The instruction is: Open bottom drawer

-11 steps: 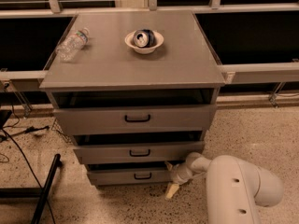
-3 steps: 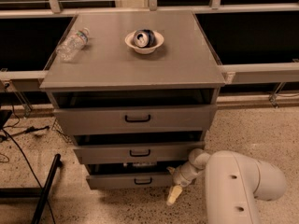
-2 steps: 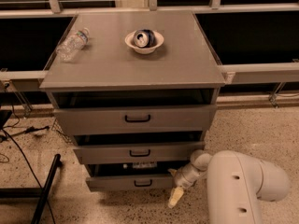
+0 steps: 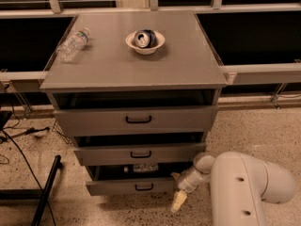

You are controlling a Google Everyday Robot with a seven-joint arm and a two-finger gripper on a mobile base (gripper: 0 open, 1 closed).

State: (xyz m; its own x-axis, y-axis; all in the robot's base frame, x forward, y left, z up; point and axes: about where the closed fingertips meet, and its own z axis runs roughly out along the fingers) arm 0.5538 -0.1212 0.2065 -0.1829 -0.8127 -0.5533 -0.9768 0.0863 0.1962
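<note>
The grey three-drawer cabinet (image 4: pixel 136 67) stands in the middle of the camera view. The bottom drawer (image 4: pixel 117 187), with the narrowest front and a small black loop handle (image 4: pixel 144 187), is pulled partly out, and its dark inside shows above the front. My gripper (image 4: pixel 178 199) is low on the floor side, at the right end of the bottom drawer's front. The white arm (image 4: pixel 244 187) reaches in from the lower right.
The top drawer (image 4: pixel 94 121) and middle drawer (image 4: pixel 103 155) each stand slightly out. On the cabinet top lie a plastic bottle (image 4: pixel 73 44) and a white bowl (image 4: pixel 146 47) holding a can. A black stand leg (image 4: pixel 47 192) and cables lie on the floor at left.
The bottom drawer has slid further out toward the camera. My gripper has moved forward along with its right end.
</note>
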